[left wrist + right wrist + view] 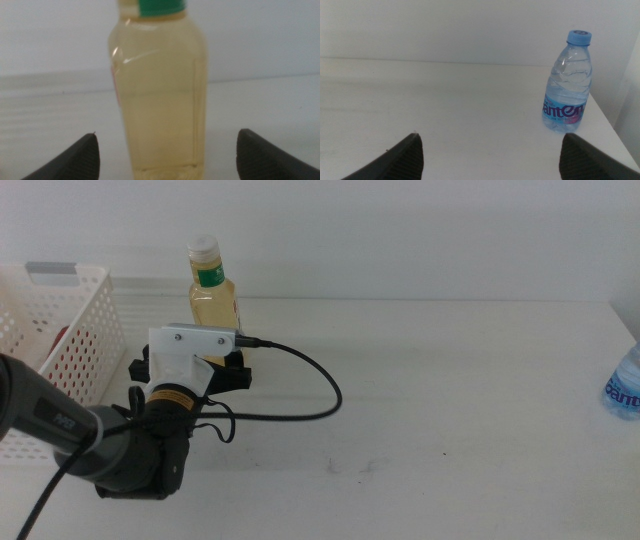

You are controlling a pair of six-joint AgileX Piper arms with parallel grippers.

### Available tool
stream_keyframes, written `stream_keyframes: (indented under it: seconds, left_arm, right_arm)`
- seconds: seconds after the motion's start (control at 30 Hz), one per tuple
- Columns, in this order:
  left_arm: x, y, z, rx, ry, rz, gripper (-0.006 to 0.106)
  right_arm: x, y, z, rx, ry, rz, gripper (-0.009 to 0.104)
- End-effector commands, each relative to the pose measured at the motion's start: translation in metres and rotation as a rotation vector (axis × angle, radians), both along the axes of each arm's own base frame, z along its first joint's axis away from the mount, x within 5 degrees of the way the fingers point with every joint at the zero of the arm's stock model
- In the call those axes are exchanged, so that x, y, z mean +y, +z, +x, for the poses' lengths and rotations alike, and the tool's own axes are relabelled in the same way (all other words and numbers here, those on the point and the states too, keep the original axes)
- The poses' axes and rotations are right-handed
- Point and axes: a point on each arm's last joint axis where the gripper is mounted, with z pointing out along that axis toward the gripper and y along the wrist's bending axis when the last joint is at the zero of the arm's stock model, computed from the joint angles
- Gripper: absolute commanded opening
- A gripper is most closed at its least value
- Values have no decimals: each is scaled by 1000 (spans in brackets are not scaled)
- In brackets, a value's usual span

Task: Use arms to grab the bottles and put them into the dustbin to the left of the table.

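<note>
On the left half of the table (450, 380), in the middle view, the left gripper (195, 370) is seen just in front of the upright yellow bottle (213, 290), beside the dustbin (85, 330); the water bottle (625, 390) is cut by the right edge. From the left wrist, open jaws are seen with the yellow bottle (160, 95) beyond them, ungripped. From the right wrist, the right gripper (490, 155) is shown spread and empty, well apart from the water bottle (568, 82), standing upright.
</note>
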Motion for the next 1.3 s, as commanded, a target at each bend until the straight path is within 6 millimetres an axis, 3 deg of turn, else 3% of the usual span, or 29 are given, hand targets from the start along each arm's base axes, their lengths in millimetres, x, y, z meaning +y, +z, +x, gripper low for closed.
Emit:
stream_keyframes:
  seconds: [0.0, 0.3, 0.97, 1.07, 1.23, 1.27]
  left_arm:
    - [4, -2, 4, 34, 11, -19, 94]
    - [3, 1, 25, 71, -31, -10, 94]
    - [-8, -33, 99, 27, 9, 45, 91]
    - [-6, -29, 98, 29, 21, 55, 71]
    - [-5, 5, 63, 129, 11, 79, 5]
    - [-5, 13, 54, 167, 8, 78, -2]
  right_arm:
    - [-1, 0, 0, -6, -7, -15, 93]
    - [-1, 0, 0, -6, -7, -15, 93]
    - [-1, 0, 0, -6, -7, -15, 93]
    - [-1, 0, 0, -6, -7, -15, 93]
    - [-1, 0, 0, -6, -7, -15, 93]
    - [-1, 0, 0, -6, -7, -15, 93]
